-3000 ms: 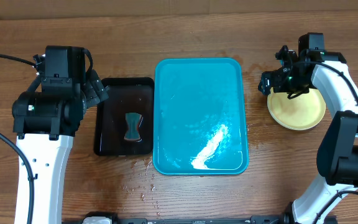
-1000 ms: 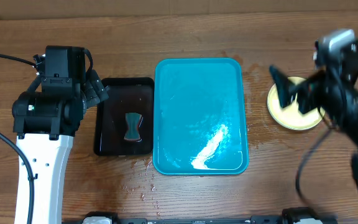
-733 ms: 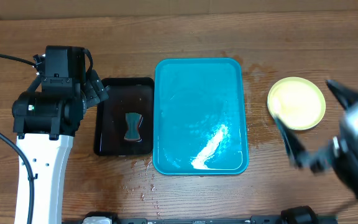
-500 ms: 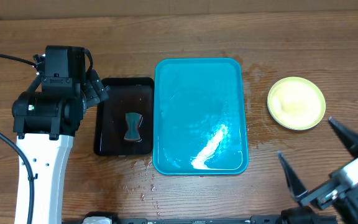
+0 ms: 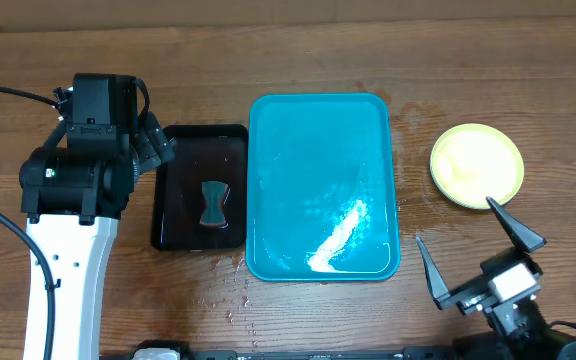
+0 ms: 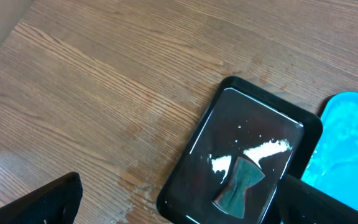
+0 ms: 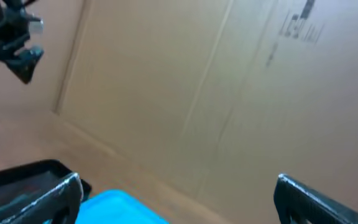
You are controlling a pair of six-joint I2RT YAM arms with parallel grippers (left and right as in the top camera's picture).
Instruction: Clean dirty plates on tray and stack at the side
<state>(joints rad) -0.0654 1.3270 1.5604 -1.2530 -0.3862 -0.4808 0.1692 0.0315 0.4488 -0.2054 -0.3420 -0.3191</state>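
The yellow-green plate, pale at its middle and clean-looking, lies on the wooden counter to the right of the teal tray, apart from it. Whether others lie beneath it I cannot tell. The tray's bed shines wet. Damp patches darken the wood beside it. Just to its left, a black tray holds a sponge. Brown cardboard backs the counter. The right gripper hangs spread wide near the plate, grasping nothing. The left gripper is likewise released, above the black tray.

white links, black joints, thin black cables, pointed black fingers
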